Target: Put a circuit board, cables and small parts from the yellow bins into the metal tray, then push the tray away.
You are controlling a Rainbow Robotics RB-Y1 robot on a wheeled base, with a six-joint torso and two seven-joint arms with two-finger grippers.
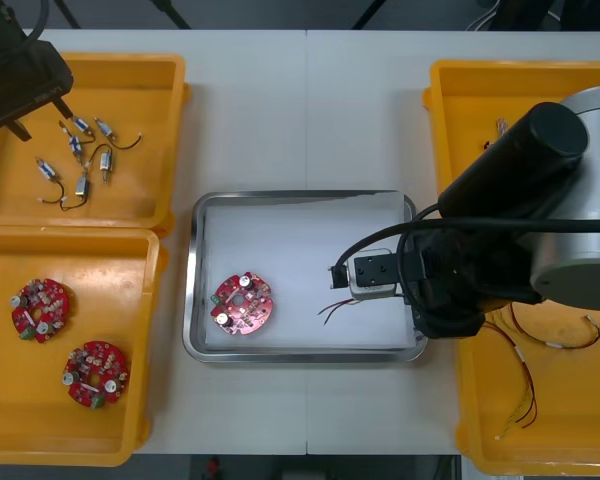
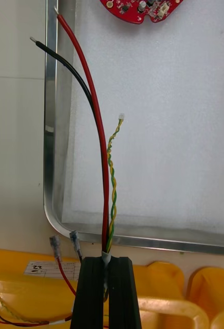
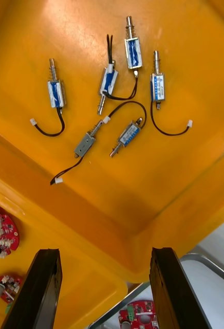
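The right end effector [image 2: 108,263] is clamped on a bundle of cables [image 2: 103,169]: one red, one black, one twisted yellow and green. They run out ahead of its fingers, over the rim of the metal tray [image 2: 49,128] and its white inside. Farther ahead of it, a circuit board [image 1: 242,303] lies in the tray, so the board step looks done. The cables are over the tray but not yet let go.

The left end effector [image 3: 106,254] hangs with its fingers wide apart over a yellow bin [image 3: 184,169]. The small metal parts [image 3: 108,82] lie on the bin floor ahead of it, none of them in the tray.

What is left, as I judge it: release the cables, bring over some parts, then push the tray away across the tabletop [image 1: 280,110].
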